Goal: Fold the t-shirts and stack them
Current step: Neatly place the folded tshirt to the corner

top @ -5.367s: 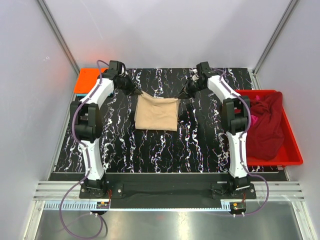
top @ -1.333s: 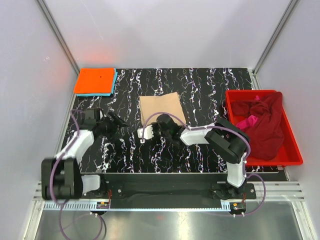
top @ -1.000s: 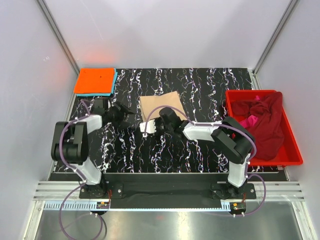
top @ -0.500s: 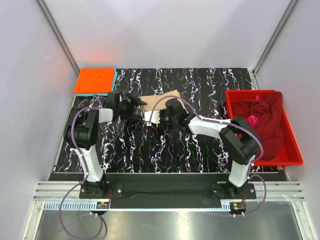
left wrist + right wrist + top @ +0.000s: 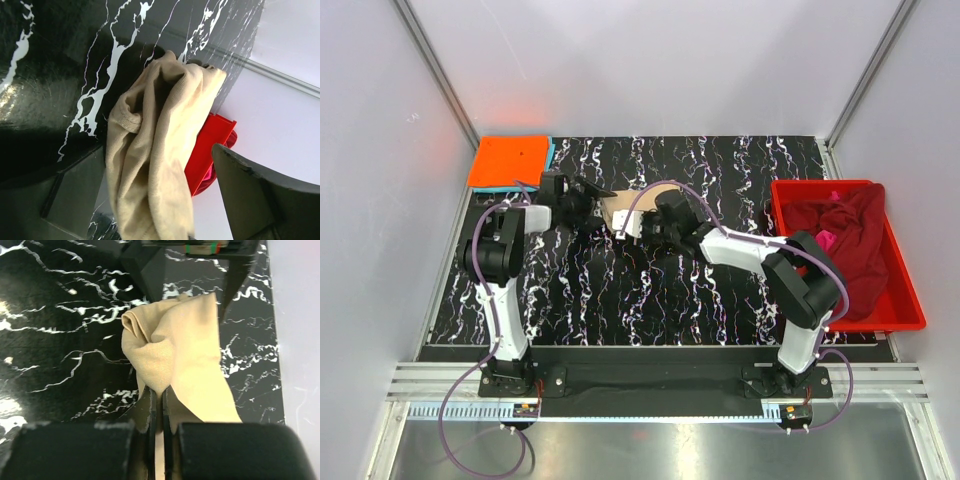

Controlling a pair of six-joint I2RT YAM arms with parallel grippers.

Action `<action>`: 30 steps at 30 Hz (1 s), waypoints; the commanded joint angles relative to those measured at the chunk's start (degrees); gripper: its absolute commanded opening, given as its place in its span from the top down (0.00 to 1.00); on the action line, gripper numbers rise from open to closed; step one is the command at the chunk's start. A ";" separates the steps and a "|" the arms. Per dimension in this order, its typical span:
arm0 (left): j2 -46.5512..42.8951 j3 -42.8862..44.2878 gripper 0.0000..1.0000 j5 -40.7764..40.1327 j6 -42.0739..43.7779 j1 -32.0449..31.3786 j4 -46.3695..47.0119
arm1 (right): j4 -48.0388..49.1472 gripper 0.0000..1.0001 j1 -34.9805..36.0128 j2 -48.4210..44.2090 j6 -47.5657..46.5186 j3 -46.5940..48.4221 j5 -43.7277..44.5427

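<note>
Both arms stretch low toward mid-table. The right gripper [image 5: 157, 402] is clamped on the tan tee [image 5: 187, 337], bunched at its 6 o'clock. The left gripper [image 5: 592, 193], jaws apart, sits at the tee's 9 o'clock.

tan tee [image 5: 150, 150] partly beyond lower edge

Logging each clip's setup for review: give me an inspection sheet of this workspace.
Surface: black white-veined table.
Job's things: tan t-shirt bunched, held up mid-table; orange t-shirt folded atop a light blue t-shirt, far left corner; maroon t-shirt and pink t-shirt heaped in the red bin, right.
Clutter: nothing seen.
Grippers: left gripper open at the tan t-shirt's edge; right gripper shut on it.
Cables: purple cables along both arms, looping below the bases.
Surroundings: white walls, metal rails at the near edge.
</note>
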 commanded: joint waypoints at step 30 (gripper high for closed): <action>9.80 27.93 1.00 0.16 28.97 -0.67 -17.89 | -6.04 0.06 -2.36 -15.88 28.34 -1.37 10.82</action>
